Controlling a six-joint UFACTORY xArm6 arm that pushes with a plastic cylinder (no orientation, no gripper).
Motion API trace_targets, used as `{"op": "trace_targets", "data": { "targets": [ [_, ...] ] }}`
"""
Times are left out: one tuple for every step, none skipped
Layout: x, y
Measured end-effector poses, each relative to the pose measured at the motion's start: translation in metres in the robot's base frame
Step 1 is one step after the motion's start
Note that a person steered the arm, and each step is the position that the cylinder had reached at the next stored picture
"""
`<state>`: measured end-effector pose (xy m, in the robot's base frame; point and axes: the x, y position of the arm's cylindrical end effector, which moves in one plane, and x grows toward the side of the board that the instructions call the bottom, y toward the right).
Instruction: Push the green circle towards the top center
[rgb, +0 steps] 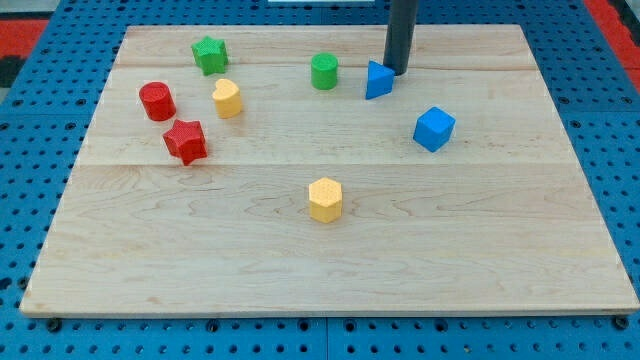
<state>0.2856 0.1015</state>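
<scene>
The green circle stands near the top middle of the wooden board. My tip is at the view's right of it, about 70 pixels away, with the blue triangle between them. The tip stands just at the upper right edge of the blue triangle, touching it or nearly so. The dark rod comes down from the view's top.
A green star is at top left. A red circle, a red star and a yellow block sit at left. A blue cube is at right. A yellow hexagon is at centre.
</scene>
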Motion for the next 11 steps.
{"op": "trace_targets", "data": {
  "targets": [
    [0.025,0.002],
    [0.050,-0.010],
    [0.084,-0.033],
    [0.144,-0.093],
    [0.099,-0.108],
    [0.046,-0.110],
    [0.034,-0.083],
    [0.014,-0.082],
    [0.007,-0.085],
    [0.043,-0.088],
    [0.047,-0.154]
  ]
}}
